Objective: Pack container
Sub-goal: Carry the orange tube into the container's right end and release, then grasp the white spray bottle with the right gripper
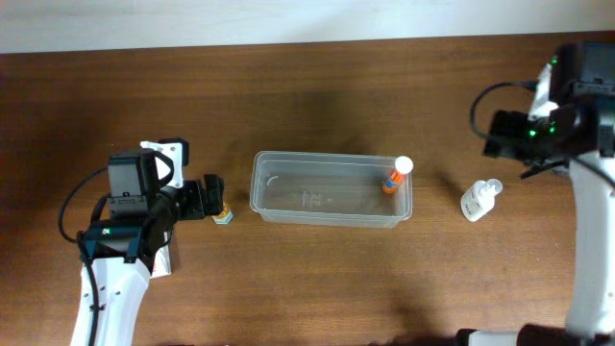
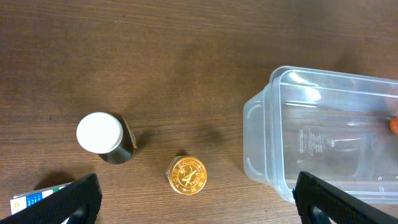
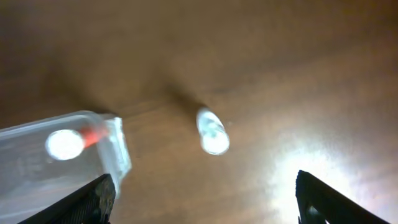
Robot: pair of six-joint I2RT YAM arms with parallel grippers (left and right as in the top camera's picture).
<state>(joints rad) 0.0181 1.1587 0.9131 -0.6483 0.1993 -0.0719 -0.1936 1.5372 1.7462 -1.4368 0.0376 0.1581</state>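
**A:** Off to the right-finger side of the left gripper point(image 2: 199, 208) sits the container point(image 2: 323, 130). Its short end is nearest, and its long axis runs away toward the other arm. 1 orange tube point(image 1: 392, 181) stands at its far end.

**B:** And the jaws?

**A:** Both pairs are spread wide and hold nothing. A gold-lidded jar point(image 2: 186, 175) lies just before the left gripper, which is the nearer of the 2 arms. The right gripper point(image 3: 208, 204) is well apart, with a white bottle point(image 3: 212, 132) ahead of it.
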